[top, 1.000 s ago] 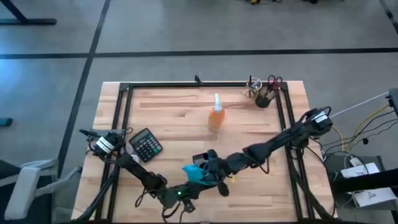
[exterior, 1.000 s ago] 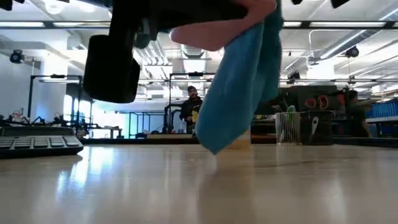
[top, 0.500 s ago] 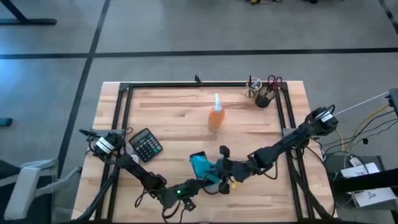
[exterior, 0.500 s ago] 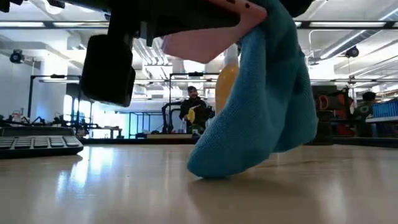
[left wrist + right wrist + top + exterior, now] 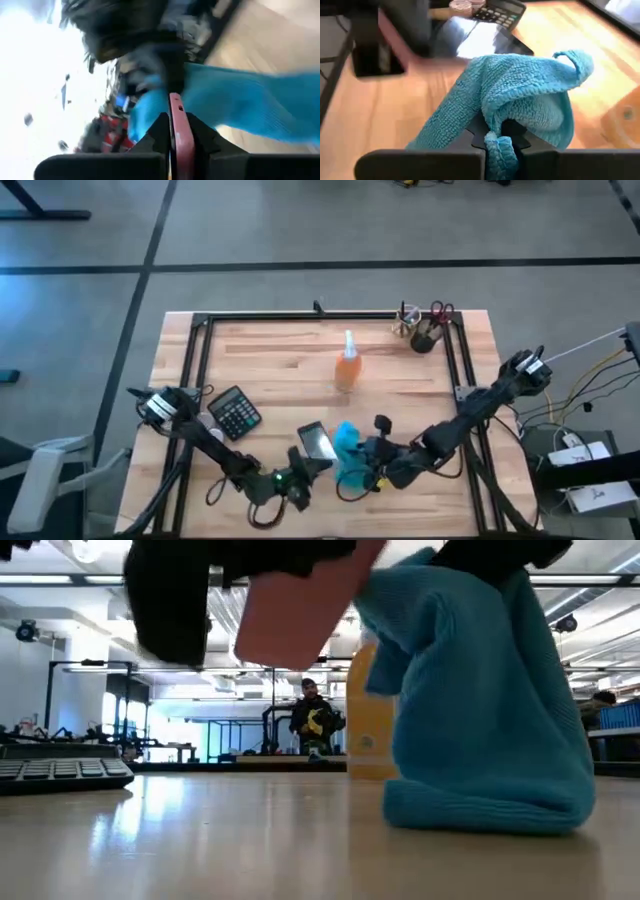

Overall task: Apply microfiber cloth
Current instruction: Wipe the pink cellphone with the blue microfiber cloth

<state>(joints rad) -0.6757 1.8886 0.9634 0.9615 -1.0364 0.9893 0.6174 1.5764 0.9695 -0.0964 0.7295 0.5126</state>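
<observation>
The turquoise microfiber cloth (image 5: 347, 444) stands bunched near the table's front middle, with my right gripper (image 5: 368, 460) shut on it. Its lower fold (image 5: 490, 808) rests on the wood. Just left of it, a black phone in a pink case (image 5: 315, 442) is held tilted above the table by my left gripper (image 5: 298, 470), which is shut on it. In the right wrist view the phone's dark screen (image 5: 475, 39) lies just beyond the cloth (image 5: 520, 92). My left gripper pinches the phone's pink case edge (image 5: 176, 131) between its two fingers, coming from the table's near side. The phone is lifted clear of the table and tilted (image 5: 300, 615). My right gripper pinches a bunched fold of several layers of the cloth (image 5: 497, 142) between its two fingers, coming level from the table's right. The cloth rises slack past the fingers, and its bottom (image 5: 480, 815) lies on the table.
An orange spray bottle (image 5: 347, 366) stands upright at the table's middle. A black calculator (image 5: 235, 412) lies at the left. A dark cup with scissors and pens (image 5: 425, 332) stands at the far right. A person (image 5: 312, 720) stands in the room behind.
My right gripper has gone toward the table's right edge and down with the cloth, which hung below it before and now sits bunched on the wood. My left gripper has shifted left with the phone, which now shows beside the cloth, tipped more steeply.
</observation>
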